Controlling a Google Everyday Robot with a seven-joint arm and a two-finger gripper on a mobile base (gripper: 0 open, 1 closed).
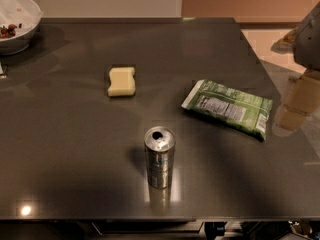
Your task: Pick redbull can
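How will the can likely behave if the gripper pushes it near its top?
The can stands upright, tall and slim, so it would probably tip, then roll. Its shiny metal wall may be slippery. The gripper is off the table's right edge, apart from it.

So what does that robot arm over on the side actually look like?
Only part of it shows, at the right edge of the view beside the table. The arm is a smooth, rounded grey shell. Below it the gripper is pale beige and blocky, built from squarish segments. No cables, labels or markings can be made out on either part.
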